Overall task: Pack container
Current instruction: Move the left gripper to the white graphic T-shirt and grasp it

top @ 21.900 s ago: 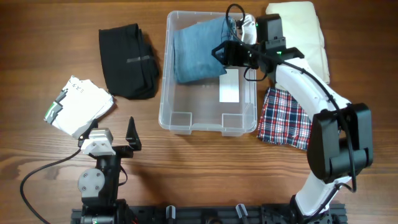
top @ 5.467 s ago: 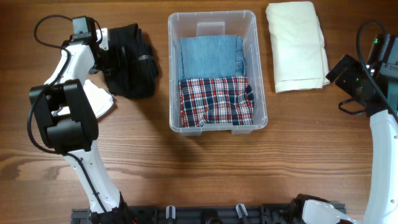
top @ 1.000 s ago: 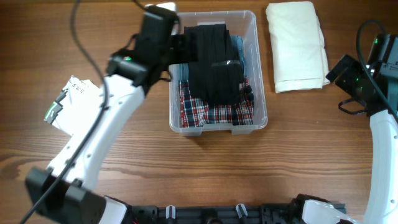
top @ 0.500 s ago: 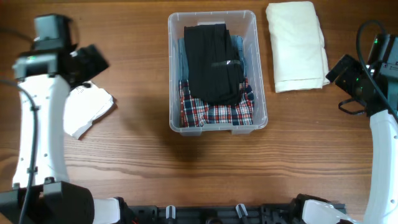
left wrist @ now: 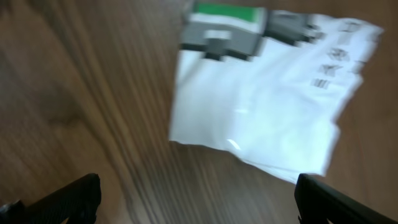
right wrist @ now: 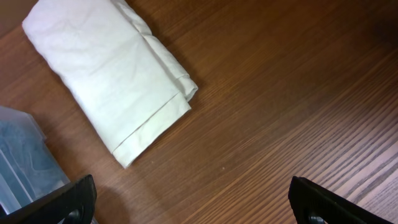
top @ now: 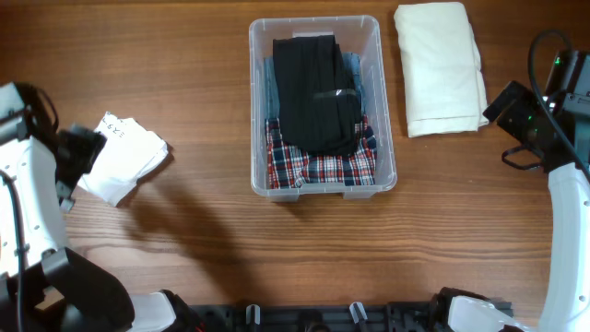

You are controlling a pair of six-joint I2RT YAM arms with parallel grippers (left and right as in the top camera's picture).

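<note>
The clear container (top: 313, 20) stands at the table's middle back. It holds a black folded garment (top: 318, 92) lying on a blue denim piece (top: 353, 69) and a plaid piece (top: 318, 168). My left gripper (top: 78, 152) is open and empty at the far left, just beside a white packaged garment (top: 122, 157). In the left wrist view the package (left wrist: 267, 106) lies ahead of the spread fingers (left wrist: 196, 199). My right gripper (top: 516, 115) is open and empty at the far right, near a cream folded garment (top: 441, 66). That garment (right wrist: 109, 81) and a container corner (right wrist: 25, 162) show in the right wrist view, beyond the fingers (right wrist: 193, 202).
Bare wooden table (top: 277, 249) lies in front of the container. The cream garment lies right of the container, the white package left of it. The arm bases stand at the front edge.
My left arm let go of the black garment in the container and swung away to the far left, beside the white package. The right arm opened its gripper and moved up and away to the far right.
</note>
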